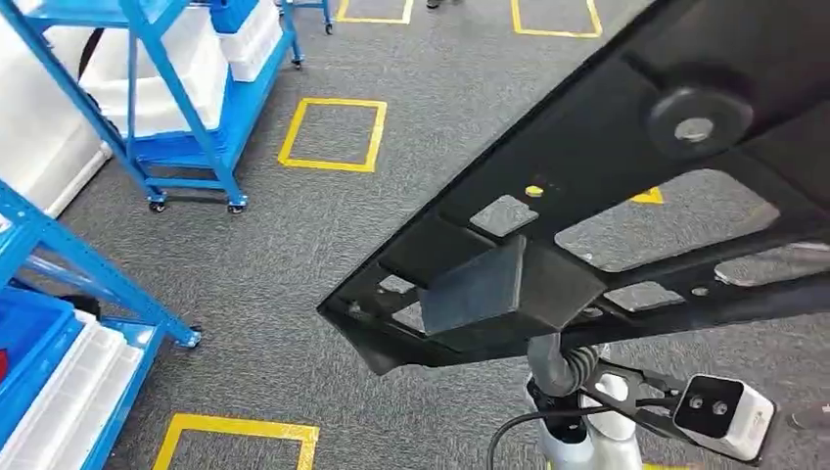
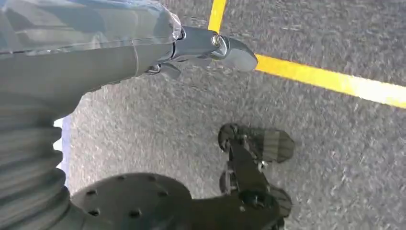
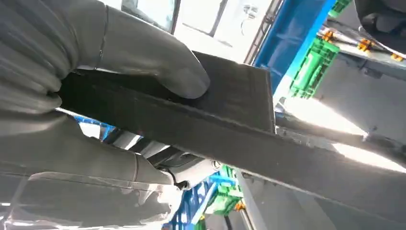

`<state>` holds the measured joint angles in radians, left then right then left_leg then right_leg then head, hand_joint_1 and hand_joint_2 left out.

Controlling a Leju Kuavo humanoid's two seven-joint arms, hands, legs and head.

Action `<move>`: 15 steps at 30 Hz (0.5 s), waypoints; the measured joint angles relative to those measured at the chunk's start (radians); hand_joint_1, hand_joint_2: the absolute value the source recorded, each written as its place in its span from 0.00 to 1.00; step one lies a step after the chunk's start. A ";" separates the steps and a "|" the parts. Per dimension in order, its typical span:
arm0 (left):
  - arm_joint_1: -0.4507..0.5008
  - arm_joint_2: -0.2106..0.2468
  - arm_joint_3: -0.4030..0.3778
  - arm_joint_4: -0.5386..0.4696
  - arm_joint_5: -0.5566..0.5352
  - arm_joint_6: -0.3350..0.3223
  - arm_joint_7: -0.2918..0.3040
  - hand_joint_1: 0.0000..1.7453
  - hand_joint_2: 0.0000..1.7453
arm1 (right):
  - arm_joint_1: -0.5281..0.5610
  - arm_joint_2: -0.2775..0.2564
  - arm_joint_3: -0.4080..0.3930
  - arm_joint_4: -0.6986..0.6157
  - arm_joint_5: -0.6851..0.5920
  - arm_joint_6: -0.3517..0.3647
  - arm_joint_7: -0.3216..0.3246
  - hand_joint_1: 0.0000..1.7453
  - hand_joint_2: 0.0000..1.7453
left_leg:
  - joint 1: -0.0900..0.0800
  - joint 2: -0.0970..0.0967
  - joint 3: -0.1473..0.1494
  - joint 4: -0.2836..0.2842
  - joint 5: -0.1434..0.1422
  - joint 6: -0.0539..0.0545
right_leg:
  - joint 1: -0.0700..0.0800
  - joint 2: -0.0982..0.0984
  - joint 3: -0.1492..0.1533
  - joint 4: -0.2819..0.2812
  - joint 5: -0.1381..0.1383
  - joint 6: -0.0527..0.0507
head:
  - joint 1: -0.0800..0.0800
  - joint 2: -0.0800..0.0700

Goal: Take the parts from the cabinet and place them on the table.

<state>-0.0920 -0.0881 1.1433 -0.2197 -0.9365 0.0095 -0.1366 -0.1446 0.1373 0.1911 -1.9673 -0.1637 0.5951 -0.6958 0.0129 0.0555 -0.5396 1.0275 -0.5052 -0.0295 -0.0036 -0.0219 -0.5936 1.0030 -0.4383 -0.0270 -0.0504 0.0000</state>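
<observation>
One large black plastic panel (image 1: 607, 196) rides clamped in the right hand (image 3: 95, 96) — carried high, clear of the grey carpet floor (image 1: 323, 255) — while the left hand (image 2: 210, 48) hangs slack, holding nothing

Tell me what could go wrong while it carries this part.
The black part is long and held by the right hand alone, so it might tilt or slip. Its far end juts toward the blue racks and could clip them on a turn. The left hand hangs free.

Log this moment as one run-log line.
phase: carrying | right robot hand: grips black part | left robot hand: holds nothing, over floor
</observation>
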 joint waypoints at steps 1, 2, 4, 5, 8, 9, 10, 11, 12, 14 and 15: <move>0.002 0.000 0.001 0.000 0.000 0.000 0.000 0.00 1.00 | -0.004 0.002 0.004 0.002 0.000 0.000 0.000 1.00 1.00 | 0.001 -0.030 -0.029 0.063 -0.039 -0.001 | 0.000 0.008 -0.001 0.000 0.001 -0.008 | 0.000 0.000; 0.004 0.000 0.002 0.000 0.000 0.000 0.000 0.00 1.00 | -0.004 0.002 0.007 0.005 -0.001 0.000 0.000 1.00 1.00 | 0.002 -0.043 -0.068 0.145 -0.080 -0.003 | 0.001 0.020 -0.002 0.000 0.001 -0.009 | 0.000 0.000; 0.010 -0.001 0.002 0.000 0.000 0.000 0.000 0.00 1.00 | -0.004 0.002 0.009 0.009 -0.001 0.000 0.000 1.00 1.00 | 0.001 -0.048 -0.140 0.289 -0.126 -0.005 | 0.004 0.048 -0.002 0.001 0.002 -0.011 | 0.000 0.000; 0.011 -0.001 0.003 0.000 0.000 0.000 0.000 0.00 1.00 | -0.003 0.002 0.010 0.013 -0.001 0.000 0.001 1.00 1.00 | 0.001 -0.048 -0.149 0.295 -0.111 -0.004 | 0.005 0.064 -0.001 0.001 0.002 -0.011 | 0.000 0.000; 0.010 0.000 0.003 0.000 0.000 0.008 0.002 0.00 1.00 | -0.004 0.002 0.013 0.014 -0.005 0.001 0.001 1.00 1.00 | 0.004 -0.070 -0.056 0.080 0.022 0.001 | 0.004 0.103 0.003 0.007 0.000 -0.006 | 0.000 0.000; 0.011 0.001 0.004 0.000 0.000 0.012 0.003 0.00 1.00 | -0.005 0.002 0.013 0.015 -0.006 0.002 0.001 1.00 1.00 | 0.007 -0.114 -0.025 0.006 0.047 0.005 | 0.002 0.113 0.001 0.011 -0.002 -0.003 | 0.000 0.000; 0.011 0.001 0.005 0.000 0.000 0.013 0.003 0.00 1.00 | -0.009 0.002 0.014 0.018 -0.008 0.003 0.001 1.00 1.00 | 0.010 -0.148 -0.016 -0.020 0.034 0.008 | 0.008 0.126 -0.007 0.022 -0.004 0.006 | 0.000 0.000; 0.010 0.001 0.005 0.000 -0.001 0.014 0.004 0.00 1.00 | -0.009 0.002 0.016 0.021 -0.008 0.003 0.002 1.00 1.00 | 0.005 -0.137 -0.019 -0.013 0.034 0.011 | 0.000 0.137 -0.012 0.019 0.000 0.014 | 0.000 0.000; 0.010 0.001 0.005 0.000 -0.003 0.014 0.003 0.00 1.00 | -0.008 0.002 0.016 0.022 -0.008 0.000 0.002 1.00 1.00 | 0.001 -0.129 -0.019 -0.012 0.034 0.017 | -0.002 0.147 -0.014 0.017 0.002 0.020 | 0.000 0.000; 0.006 0.000 0.005 0.000 -0.005 0.010 -0.003 0.00 1.00 | -0.010 0.002 0.016 0.024 -0.008 -0.004 0.002 1.00 1.00 | 0.008 -0.106 -0.014 -0.026 0.043 0.033 | 0.000 0.168 -0.018 0.013 0.007 0.035 | 0.000 0.000; 0.004 0.000 0.005 0.000 -0.007 0.007 -0.009 0.00 1.00 | -0.010 0.001 0.016 0.024 -0.008 -0.005 0.001 1.00 1.00 | 0.007 -0.089 -0.009 -0.033 0.048 0.041 | 0.002 0.116 -0.026 0.033 -0.009 0.034 | 0.000 0.000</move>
<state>-0.0879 -0.0885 1.1479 -0.2197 -0.9438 0.0168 -0.1454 -0.1547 0.1385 0.2068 -1.9429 -0.1717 0.5898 -0.6947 0.0204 -0.0338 -0.5487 0.9949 -0.4576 0.0111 -0.0020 0.0941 -0.6196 1.0360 -0.4477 0.0074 -0.0507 0.0000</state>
